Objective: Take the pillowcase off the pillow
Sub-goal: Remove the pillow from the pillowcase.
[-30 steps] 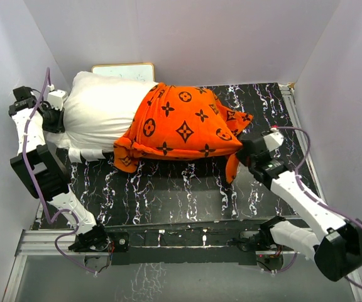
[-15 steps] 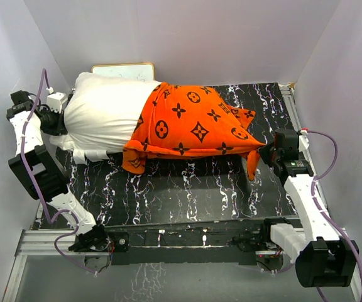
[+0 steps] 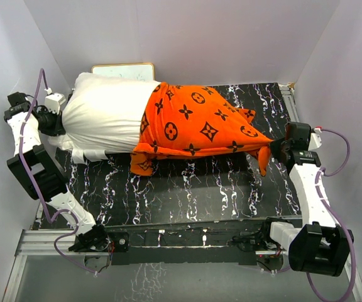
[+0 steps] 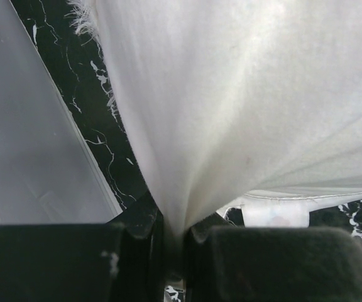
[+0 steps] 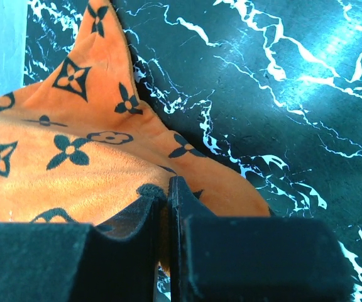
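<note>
So my left fingers (image 4: 281, 264) are pinched tight on the left end of the white pillow (image 3: 105, 116), and my right fingers (image 5: 263, 258) are clamped on the right corner of the orange pillowcase (image 3: 200, 126). The pillow lies across the far part of the black marbled surface (image 3: 187, 189), with only its right half covered.

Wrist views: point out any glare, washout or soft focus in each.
Left wrist: the pillow washes out to a bright sheen mid-frame; the left gripper's fingers are dark and soft. Right wrist: the pillowcase print is sharp; the table shows glare at upper right.
</note>
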{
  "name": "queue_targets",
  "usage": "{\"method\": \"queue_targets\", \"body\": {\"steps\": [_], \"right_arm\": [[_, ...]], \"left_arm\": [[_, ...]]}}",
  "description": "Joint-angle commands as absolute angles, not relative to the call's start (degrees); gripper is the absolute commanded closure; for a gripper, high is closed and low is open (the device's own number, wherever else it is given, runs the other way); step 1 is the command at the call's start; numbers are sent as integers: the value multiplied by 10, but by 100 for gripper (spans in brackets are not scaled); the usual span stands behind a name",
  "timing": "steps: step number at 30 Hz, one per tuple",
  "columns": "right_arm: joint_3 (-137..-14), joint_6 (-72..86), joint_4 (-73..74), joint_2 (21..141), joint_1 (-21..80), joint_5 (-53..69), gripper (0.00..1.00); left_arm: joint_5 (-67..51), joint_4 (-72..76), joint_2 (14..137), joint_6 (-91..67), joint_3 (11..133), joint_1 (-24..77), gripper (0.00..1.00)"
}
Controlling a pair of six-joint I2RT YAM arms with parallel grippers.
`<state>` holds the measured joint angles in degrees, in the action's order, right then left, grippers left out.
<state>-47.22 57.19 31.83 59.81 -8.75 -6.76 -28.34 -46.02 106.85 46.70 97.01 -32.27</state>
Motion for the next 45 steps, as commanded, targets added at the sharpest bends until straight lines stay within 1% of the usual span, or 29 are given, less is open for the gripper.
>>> {"method": "queue_targets", "body": {"steps": [1,9,14,19,23,26,28,30,31,32,33,34,35,37,39,42,45], "right_arm": [[-550,609,315,618,-186,-320,92],[-637,655,378,667,-221,-362,92],[-665,679,397,686,-239,-360,92],[-721,711,430,706,-249,-369,92],[-732,707,427,699,-249,-330,92],[-681,629,353,683,-237,-276,91],[-644,568,321,674,-212,-267,79],[-615,524,311,665,-183,-293,68],[-607,504,308,659,-167,-308,58],[-600,489,304,651,-152,-322,46],[-592,450,292,641,-135,-328,32],[-584,429,278,629,-117,-332,21],[-574,402,252,612,-98,-328,15],[-544,322,146,599,-67,-256,14],[-549,251,64,639,-49,-137,14],[-650,168,85,769,-9,14,11],[-716,82,91,866,38,84,7]], "left_arm": [[-105,-231,1076,539,1014,-410,100],[-82,-211,1103,555,1042,-418,100],[-73,-193,1110,567,1040,-422,100],[-72,-169,1115,579,1041,-435,100],[-96,-187,1114,571,1038,-440,100],[-125,-209,1099,551,1026,-434,100],[-141,-235,1089,536,1031,-421,100],[-153,-250,1077,523,1029,-406,100],[-156,-256,1072,518,1030,-398,100],[-159,-260,1066,513,1030,-389,100],[-161,-265,1061,509,1031,-381,100],[-163,-271,1057,502,1034,-372,100],[-166,-278,1053,497,1037,-364,100],[-170,-293,1048,489,1042,-346,100],[-170,-301,1039,485,1042,-326,100],[-168,-310,1026,486,1035,-299,100],[-161,-314,1017,486,1030,-279,100]]}}
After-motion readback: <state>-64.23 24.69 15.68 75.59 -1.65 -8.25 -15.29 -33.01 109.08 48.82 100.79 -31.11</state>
